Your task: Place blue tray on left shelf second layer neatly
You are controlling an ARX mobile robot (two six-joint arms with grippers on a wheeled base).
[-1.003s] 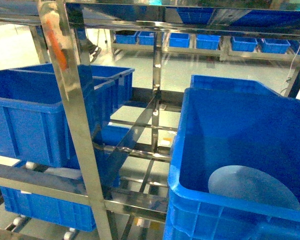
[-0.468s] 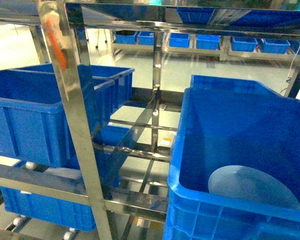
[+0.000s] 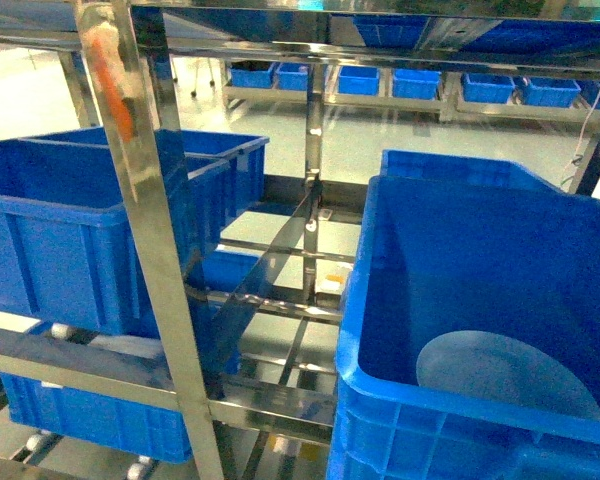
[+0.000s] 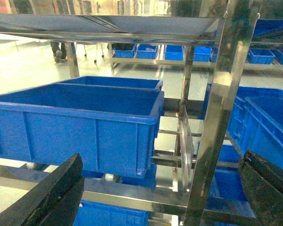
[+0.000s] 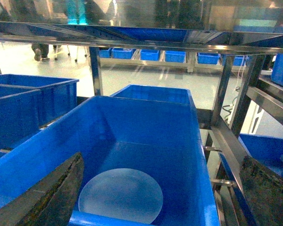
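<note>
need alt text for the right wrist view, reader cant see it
A pale blue tray lies flat on the floor of a deep blue crate on a steel rack, seen between the open right gripper's dark fingers. More blue crates sit to the left and on distant shelves.

blue tray (image 3: pixel 508 375) inside right blue crate (image 3: pixel 380 400)

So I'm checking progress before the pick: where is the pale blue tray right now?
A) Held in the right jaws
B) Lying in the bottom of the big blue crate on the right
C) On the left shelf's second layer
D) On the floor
B: the pale blue tray lies flat on the bottom of the deep blue crate, with nothing gripping it.
</note>
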